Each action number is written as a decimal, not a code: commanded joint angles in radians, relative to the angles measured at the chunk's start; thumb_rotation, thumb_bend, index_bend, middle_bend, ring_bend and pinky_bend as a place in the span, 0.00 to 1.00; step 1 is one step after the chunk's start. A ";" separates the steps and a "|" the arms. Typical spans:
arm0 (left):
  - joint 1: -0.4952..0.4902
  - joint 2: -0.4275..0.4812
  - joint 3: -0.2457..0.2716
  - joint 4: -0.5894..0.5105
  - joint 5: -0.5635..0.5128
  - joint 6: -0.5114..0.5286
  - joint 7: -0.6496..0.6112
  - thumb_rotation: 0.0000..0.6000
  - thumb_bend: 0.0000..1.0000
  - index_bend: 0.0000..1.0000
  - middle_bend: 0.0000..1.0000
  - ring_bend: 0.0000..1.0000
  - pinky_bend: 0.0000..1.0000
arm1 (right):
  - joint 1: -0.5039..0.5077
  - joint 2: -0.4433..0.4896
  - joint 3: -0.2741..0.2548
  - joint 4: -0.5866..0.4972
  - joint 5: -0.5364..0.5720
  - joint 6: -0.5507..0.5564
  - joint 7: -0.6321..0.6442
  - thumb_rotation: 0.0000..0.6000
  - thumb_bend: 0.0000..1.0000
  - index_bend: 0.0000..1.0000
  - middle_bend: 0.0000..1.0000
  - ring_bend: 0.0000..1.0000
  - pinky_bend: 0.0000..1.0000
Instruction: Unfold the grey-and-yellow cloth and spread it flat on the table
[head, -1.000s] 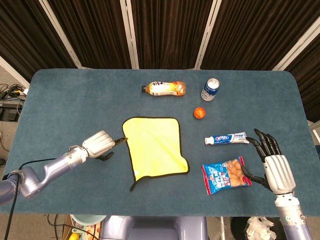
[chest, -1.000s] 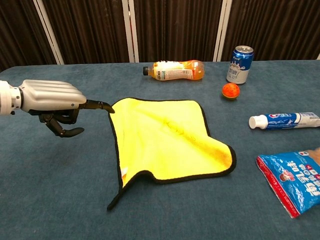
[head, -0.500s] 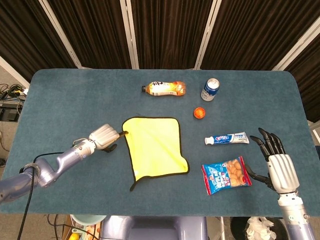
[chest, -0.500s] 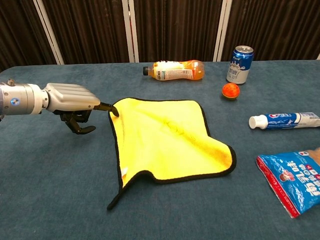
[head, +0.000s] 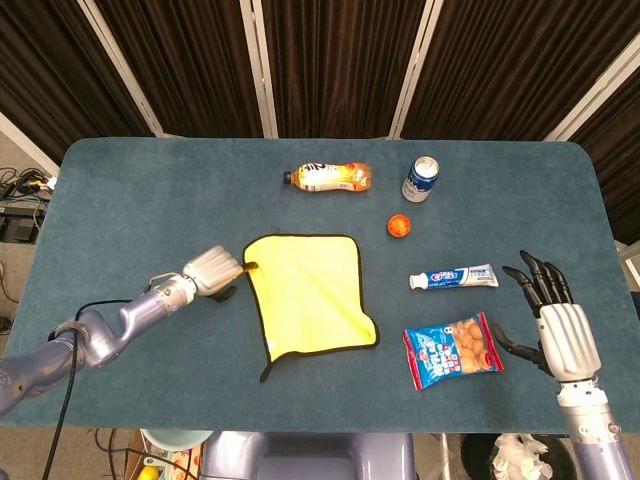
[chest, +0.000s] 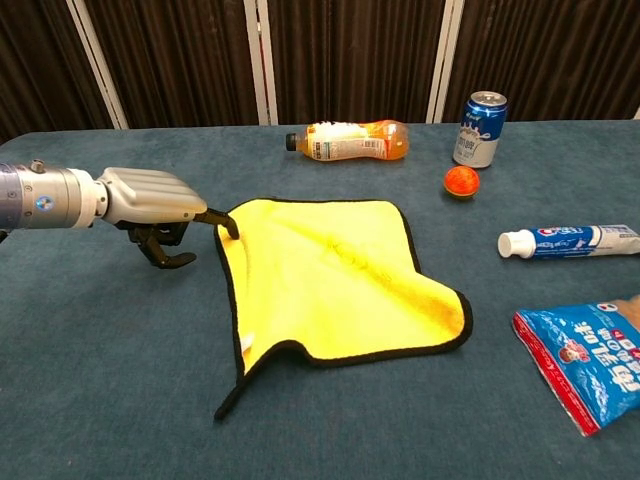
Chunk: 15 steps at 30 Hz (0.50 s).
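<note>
Near the surface's left-front area, left hand (chest: 150, 198) touches cloth (chest: 330, 275) corner with one fingertip, others curled, gripping nothing; dragging could re-bunch it; right hand (head: 560, 325) idle, fingers apart.

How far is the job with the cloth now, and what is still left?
Mostly done: the cloth lies open, yellow side up. In hand: the left robot hand has a fingertip at its far-left corner. Left: the near-left corner is curled and the edges are wavy. The right robot hand hovers open, away from it.

Lab-like test booth: dark curtains (head: 330, 60) with white frame bars, blue felt table (head: 130, 200), floor cables (head: 20, 185)
</note>
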 joint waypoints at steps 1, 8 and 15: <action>0.009 0.010 0.006 0.006 -0.011 -0.012 0.001 0.99 0.52 0.16 1.00 1.00 1.00 | 0.002 -0.003 0.002 0.003 0.001 -0.002 0.002 1.00 0.32 0.15 0.00 0.00 0.00; 0.025 0.038 0.021 0.010 -0.022 -0.028 0.019 0.99 0.52 0.16 1.00 1.00 1.00 | 0.008 -0.010 0.004 0.005 0.005 -0.008 -0.001 1.00 0.32 0.15 0.00 0.00 0.00; 0.035 0.076 0.022 -0.028 -0.022 -0.012 0.047 0.99 0.52 0.16 1.00 1.00 1.00 | 0.013 -0.022 0.002 0.006 0.000 -0.013 -0.005 1.00 0.32 0.15 0.00 0.00 0.00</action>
